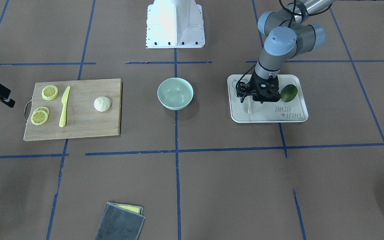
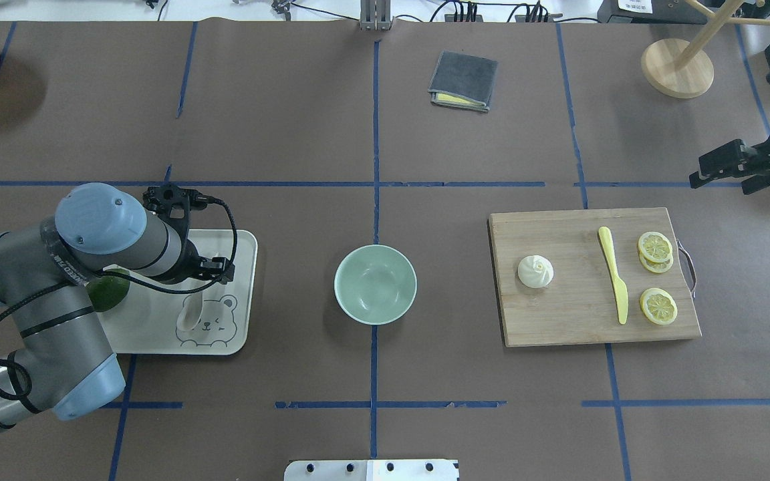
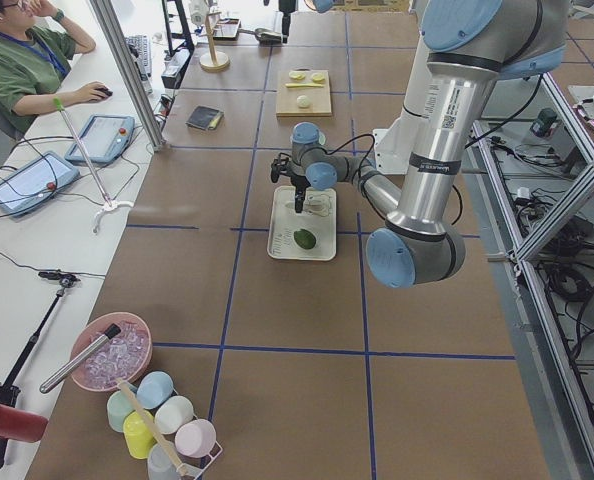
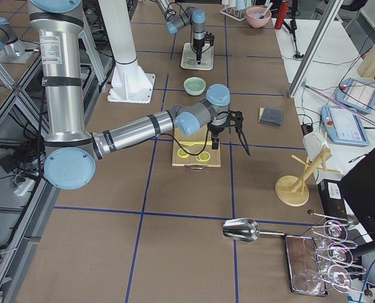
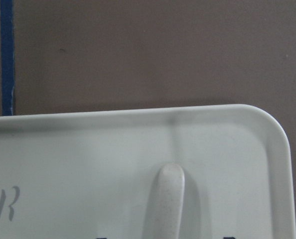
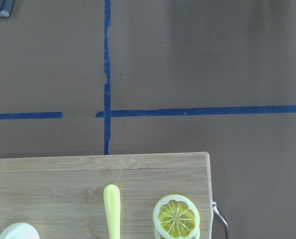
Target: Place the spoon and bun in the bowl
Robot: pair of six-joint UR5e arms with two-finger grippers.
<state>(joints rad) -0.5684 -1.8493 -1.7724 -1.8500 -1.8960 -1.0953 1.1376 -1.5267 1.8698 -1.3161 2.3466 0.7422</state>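
Observation:
The pale spoon (image 1: 249,106) lies on the white bear-printed tray (image 1: 268,115), beside a dark green avocado (image 1: 289,92). My left gripper (image 1: 256,99) hangs just over the spoon's end, open and holding nothing. In the left wrist view the spoon's handle (image 5: 165,199) points away, with two dark tips apart at the bottom edge. The white pleated bun (image 1: 102,104) sits on the wooden cutting board (image 1: 85,126). The mint-green bowl (image 1: 175,105) stands between tray and board, with nothing in it. My right gripper (image 2: 719,177) hovers open beyond the board's far right corner.
A yellow plastic knife (image 2: 613,280) and lemon slices (image 2: 655,247) share the board (image 2: 559,321). A folded grey cloth (image 2: 462,80) lies on the far side of the table. A wooden stand (image 2: 677,67) is at the far right.

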